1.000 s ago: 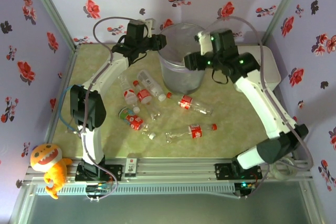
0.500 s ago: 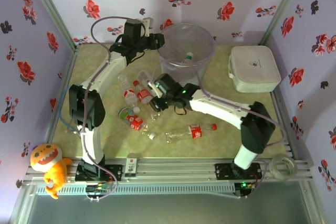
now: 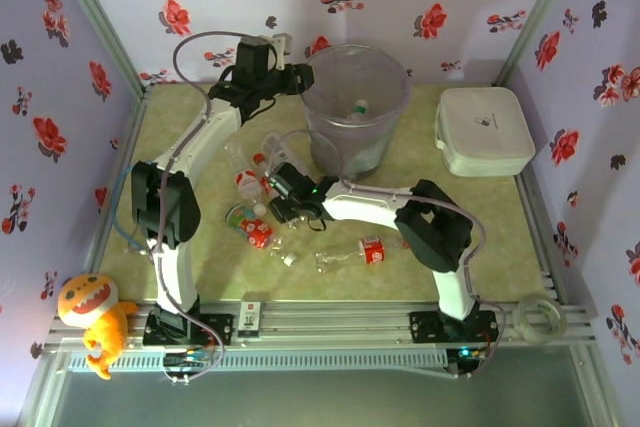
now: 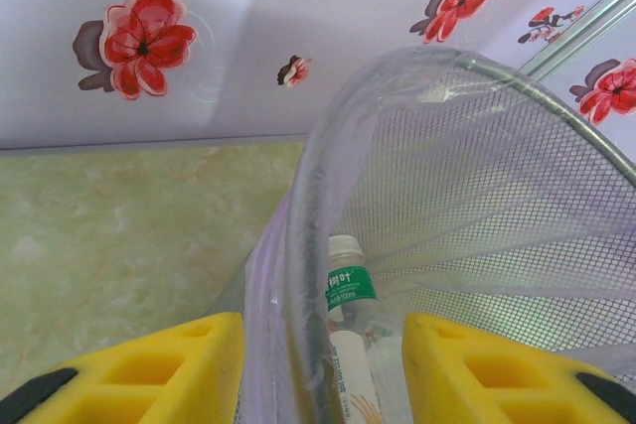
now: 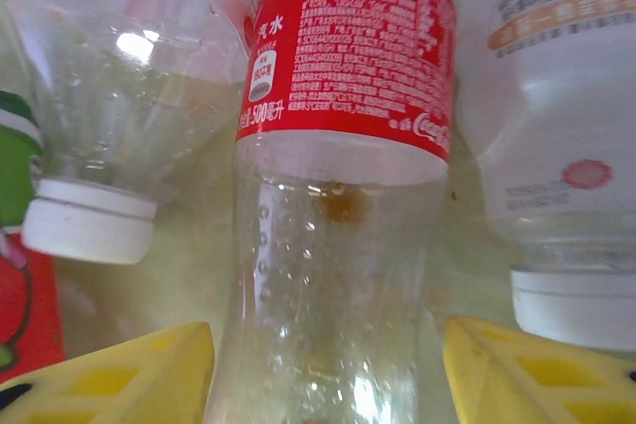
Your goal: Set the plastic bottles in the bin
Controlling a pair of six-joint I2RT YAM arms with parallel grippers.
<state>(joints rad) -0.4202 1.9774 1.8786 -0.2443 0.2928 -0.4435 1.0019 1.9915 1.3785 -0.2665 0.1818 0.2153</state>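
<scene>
Right gripper (image 5: 328,354): jaws spread, one yellow finger either side of a red-labelled bottle (image 5: 343,57), not pinching it. In the wrist view the bottle's long axis runs 12 to 6 o'clock, square across the closing line. Other bottles (image 5: 109,96) crowd it at 10 and 2. The bin (image 3: 340,152) stands at 1 o'clock of this claw in the top view. Left gripper (image 4: 323,364): spread astride the bin's rim. The right arm is judged nearer.

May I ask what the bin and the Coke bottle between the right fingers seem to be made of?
Bin: probably fine wire mesh, lined with thin translucent plastic with a slight sheen. Coke bottle: clear glossy plastic, see-through with highlights and a red printed label.
</scene>
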